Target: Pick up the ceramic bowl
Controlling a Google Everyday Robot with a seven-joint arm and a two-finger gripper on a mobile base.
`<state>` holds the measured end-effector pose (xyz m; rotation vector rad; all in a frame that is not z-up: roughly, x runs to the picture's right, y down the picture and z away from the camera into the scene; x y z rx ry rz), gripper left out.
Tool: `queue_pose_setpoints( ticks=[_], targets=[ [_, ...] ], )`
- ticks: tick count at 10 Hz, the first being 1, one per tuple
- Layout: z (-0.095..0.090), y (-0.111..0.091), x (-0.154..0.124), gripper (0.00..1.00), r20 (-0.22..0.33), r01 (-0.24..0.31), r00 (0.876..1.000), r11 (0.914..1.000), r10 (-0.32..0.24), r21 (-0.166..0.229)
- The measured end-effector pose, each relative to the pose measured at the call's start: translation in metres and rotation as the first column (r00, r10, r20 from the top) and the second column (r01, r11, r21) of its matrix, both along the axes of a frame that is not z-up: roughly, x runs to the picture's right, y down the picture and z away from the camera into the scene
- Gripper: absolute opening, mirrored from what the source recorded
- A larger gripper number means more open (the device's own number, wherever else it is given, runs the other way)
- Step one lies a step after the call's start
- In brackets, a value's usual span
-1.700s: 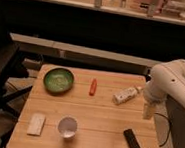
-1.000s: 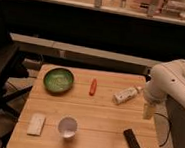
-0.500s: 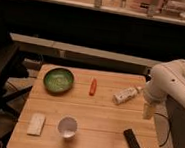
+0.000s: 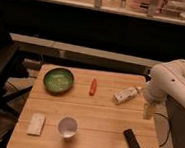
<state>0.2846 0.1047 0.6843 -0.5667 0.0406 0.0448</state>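
The ceramic bowl [image 4: 58,80] is round and shallow, with a dark green rim and a lighter green inside. It sits at the back left of the wooden table [image 4: 101,117]. My gripper [image 4: 148,110] hangs from the white arm [image 4: 168,84] over the table's right edge, far to the right of the bowl. It is open and holds nothing.
A small white cup [image 4: 68,126] stands at the front, left of centre. A white block [image 4: 36,123] lies front left and a black bar [image 4: 132,141] front right. A red stick-shaped item [image 4: 92,86] and a white tube [image 4: 128,95] lie between bowl and gripper.
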Motion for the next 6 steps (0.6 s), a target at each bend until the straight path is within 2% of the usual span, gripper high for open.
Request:
queue_pose_setpoints(
  ticks=[2,4,6],
  targets=[
    [0.003,-0.008,-0.011,0.8,0.011,0.036,0.999,0.9992,-0.037,0.017],
    [0.009,-0.021,-0.044,0.8,0.033,0.099,0.994,0.9942,-0.1,0.041],
    [0.012,-0.03,-0.064,0.8,0.039,0.143,0.989,0.9878,-0.146,0.06]
  ],
)
